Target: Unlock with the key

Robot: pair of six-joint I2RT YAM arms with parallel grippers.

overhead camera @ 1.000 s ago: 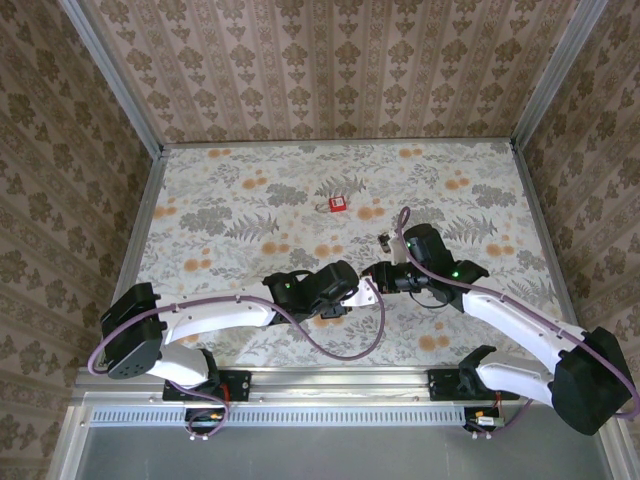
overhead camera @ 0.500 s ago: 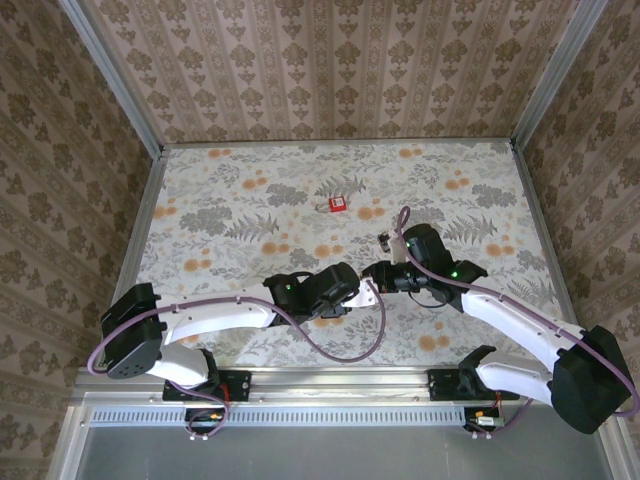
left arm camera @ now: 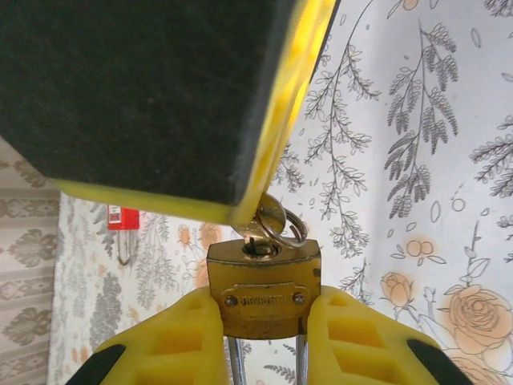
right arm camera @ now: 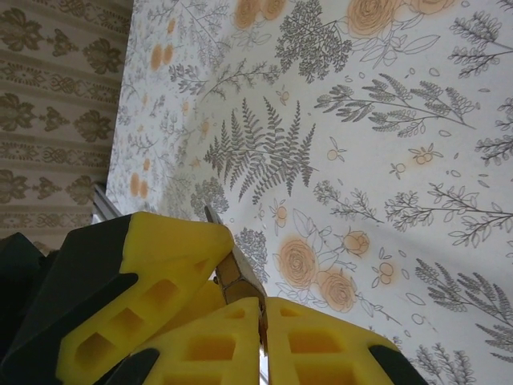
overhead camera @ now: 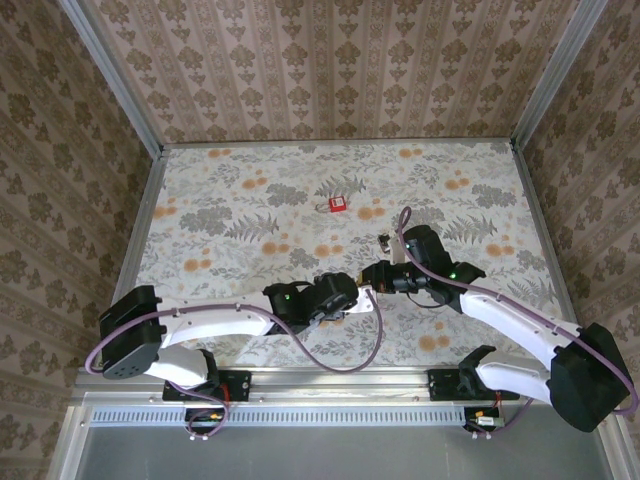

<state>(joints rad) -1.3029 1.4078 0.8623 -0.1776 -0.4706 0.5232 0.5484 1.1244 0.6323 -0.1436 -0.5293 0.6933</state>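
Left wrist view: left gripper (left arm camera: 264, 330) clamps padlock (left arm camera: 264, 290) by its sides, above near-middle tabletop (left arm camera: 433, 120) | key (left arm camera: 269, 218) in keyhole, right gripper (right arm camera: 261, 321) pinched on its head | likely stiff, slick metal; hold the thin key flat.

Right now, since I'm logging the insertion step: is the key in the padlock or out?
In. The key sticks out of the padlock, which the left gripper clamps. Whether that padlock is open: cannot tell.
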